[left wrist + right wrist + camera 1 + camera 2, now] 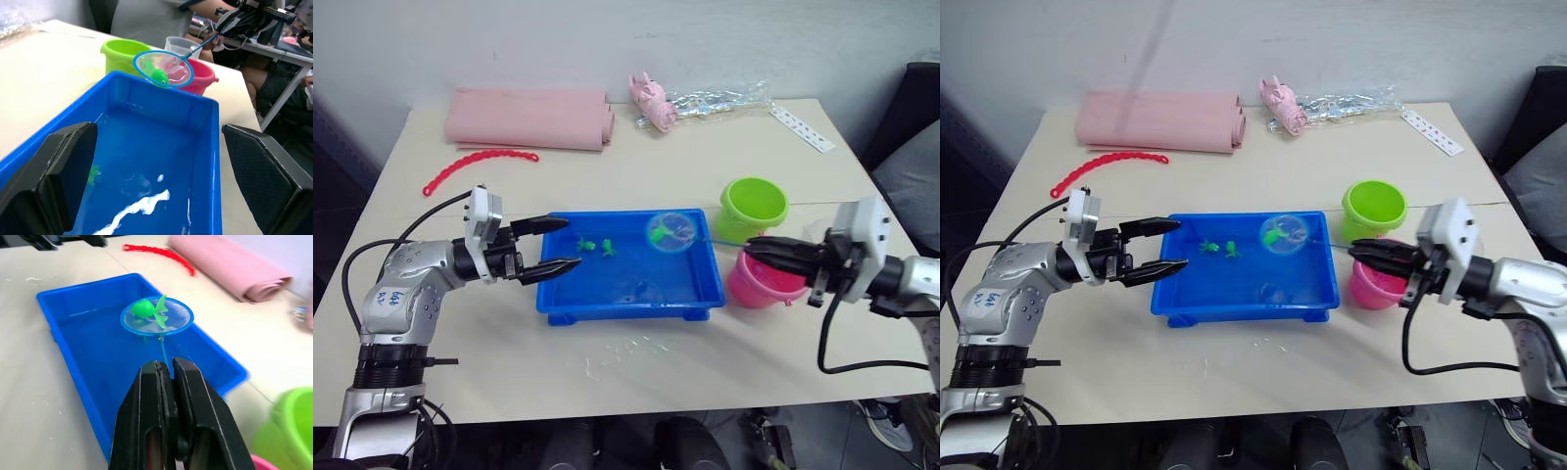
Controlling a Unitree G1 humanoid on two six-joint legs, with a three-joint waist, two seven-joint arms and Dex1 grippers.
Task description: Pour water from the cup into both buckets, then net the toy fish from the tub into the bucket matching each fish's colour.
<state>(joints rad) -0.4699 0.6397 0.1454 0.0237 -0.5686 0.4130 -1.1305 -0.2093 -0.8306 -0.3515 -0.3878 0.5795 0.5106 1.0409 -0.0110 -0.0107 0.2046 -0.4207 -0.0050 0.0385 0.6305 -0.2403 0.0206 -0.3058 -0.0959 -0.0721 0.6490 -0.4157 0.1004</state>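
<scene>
My left fingers point(551, 245) reach in level over the near-left rim of the tub point(607, 299), spread apart and empty. My right fingers point(759, 248), stretched level over the pink bucket point(759, 284), are clamped on the net point(672, 231) handle, holding its ring above the tub's far right corner with a green fish point(145, 308) in the mesh. Two more green fish point(597, 246) lie in the tub; the green bucket point(753, 207) stands beyond the pink one.

Open table in front of the tub point(631, 305); 2 buckets point(753, 207) crowd its right end
</scene>
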